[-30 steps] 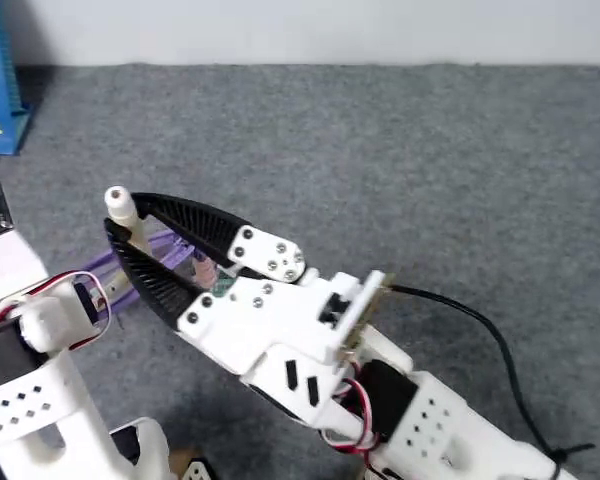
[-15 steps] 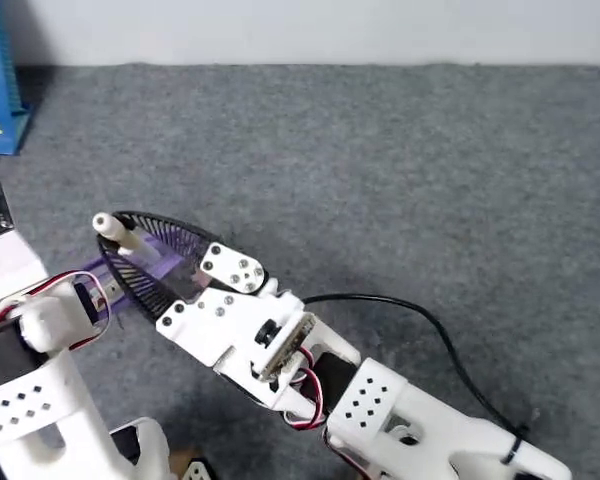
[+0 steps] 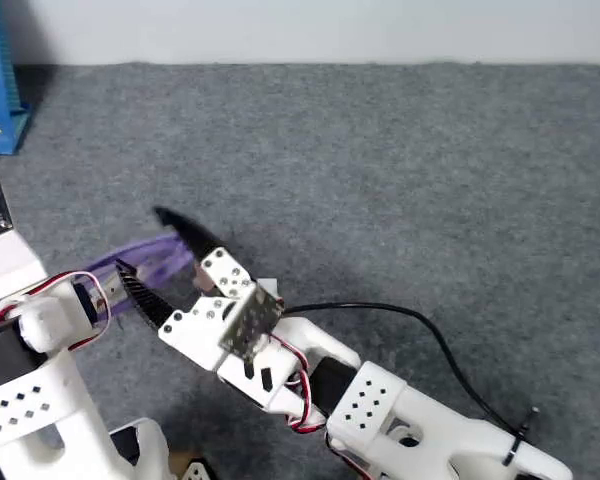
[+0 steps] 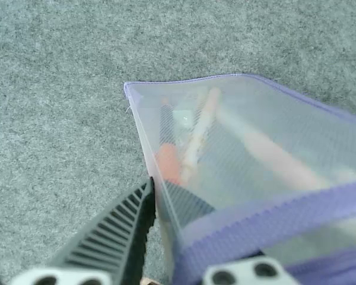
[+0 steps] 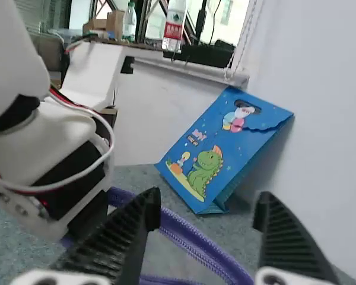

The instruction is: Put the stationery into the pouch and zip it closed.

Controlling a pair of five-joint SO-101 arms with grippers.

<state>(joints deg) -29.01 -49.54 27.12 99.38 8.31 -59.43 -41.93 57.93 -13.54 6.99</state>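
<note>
Pouch (image 4: 243, 160): clear mesh with purple trim, held by one edge at the left arm's side of the grey worktop (image 3: 430, 180). Its far corner reaches out over the felt, and I cannot tell whether it rests there.
Stationery (image 4: 196, 136): several pens or pencils lie lengthwise inside the pouch and show through the mesh, one of them with an orange body. A pink item lies on the worktop by the right hand in the high view, partly hidden by it.
Left hand (image 4: 166, 199): clamped on the pouch. One black ribbed finger is on the near face, and the other shows as a dark shape through the mesh.
Right hand (image 5: 207, 205): spread wide and holding nothing. It is poised at the pouch's purple zip band, which runs between and just beyond its two black fingers. In the high view it straddles the purple edge close to the left arm.
Done so far: some of the stationery seen is already inside.
Left to do: the remaining stationery, then the zip. Neither the slider nor the state of the teeth can be made out, but I judge that closing has not yet begun. The right hand has yet to take hold of a pull.
Surroundings: a blue gift bag (image 5: 225, 154) with a cartoon dinosaur stands against the wall, well apart from the pouch.
</note>
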